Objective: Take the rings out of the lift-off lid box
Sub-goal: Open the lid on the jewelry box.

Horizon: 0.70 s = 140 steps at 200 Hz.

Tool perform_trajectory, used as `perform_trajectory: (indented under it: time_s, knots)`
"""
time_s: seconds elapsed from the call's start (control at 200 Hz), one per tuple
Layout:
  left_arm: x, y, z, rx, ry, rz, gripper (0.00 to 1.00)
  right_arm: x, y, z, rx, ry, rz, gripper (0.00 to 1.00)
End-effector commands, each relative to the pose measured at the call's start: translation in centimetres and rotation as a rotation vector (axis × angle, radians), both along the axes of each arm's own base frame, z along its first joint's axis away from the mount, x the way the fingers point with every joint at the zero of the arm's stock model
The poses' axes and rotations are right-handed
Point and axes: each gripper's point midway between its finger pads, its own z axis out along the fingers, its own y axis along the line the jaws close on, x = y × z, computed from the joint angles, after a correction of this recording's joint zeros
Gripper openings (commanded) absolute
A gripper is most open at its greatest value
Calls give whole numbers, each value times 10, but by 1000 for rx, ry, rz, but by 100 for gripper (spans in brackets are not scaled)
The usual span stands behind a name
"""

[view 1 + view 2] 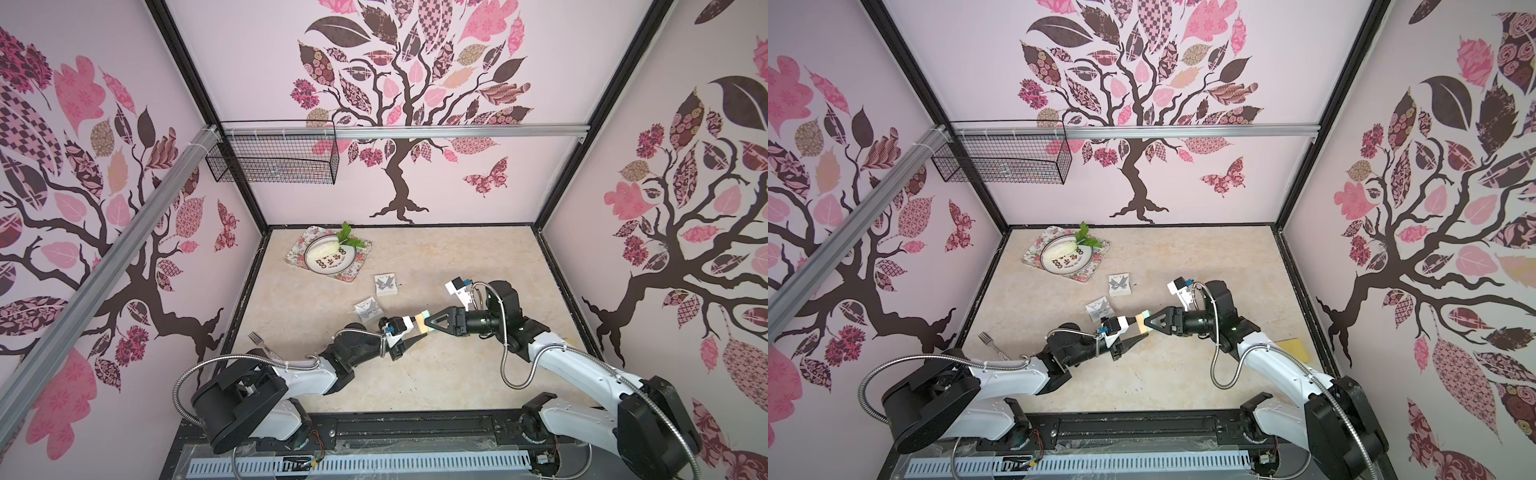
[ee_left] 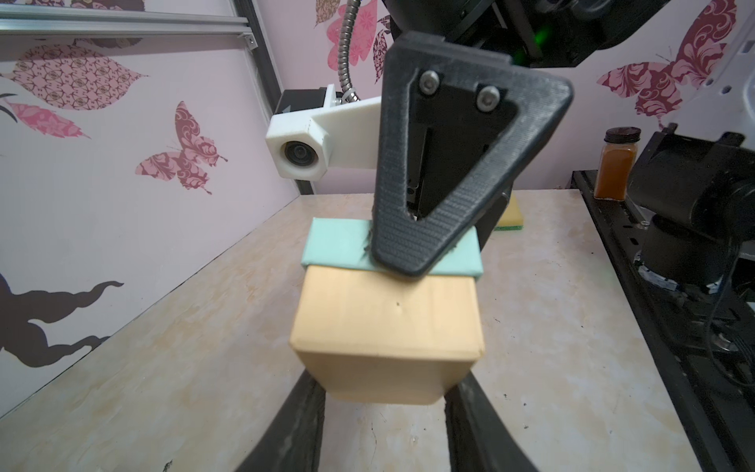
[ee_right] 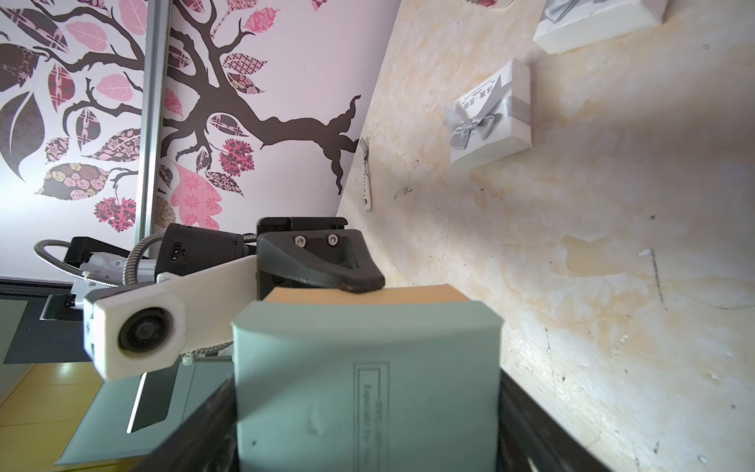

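Both top views: the lift-off lid box (image 1: 420, 323) is held over the middle of the worktop (image 1: 415, 386). It's pinched from both ends, left pincer (image 1: 415, 331) on one, right pincer (image 1: 430, 323) on the other.

Left wrist view: the left pincer's jaws are clamped tight on the tan base (image 2: 386, 327), and the teal lid (image 2: 333, 247) is seated on the end facing the other arm.

Right wrist view: the right pincer is spread wide but gripping that teal lid. The rings can't be seen since the box is closed.

The box base (image 2: 386, 327) and teal lid (image 3: 367, 380) look like smooth matt card. The tabletop (image 2: 551, 327) is marbled, faintly glossy; the fork (image 3: 365, 157) has shiny metal tines.
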Motion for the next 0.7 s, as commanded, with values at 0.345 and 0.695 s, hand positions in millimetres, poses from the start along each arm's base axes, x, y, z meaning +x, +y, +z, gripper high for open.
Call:
perform_trajectory:
  time_s: [0.345, 0.695]
  knots:
    - [6, 6, 14, -24, -62, 42, 29, 13, -25, 6, -43, -12, -96, 84]
    - [-12, 10, 19, -61, -46, -23, 28, 75, -101, -53, -575, -77, -511, 84]
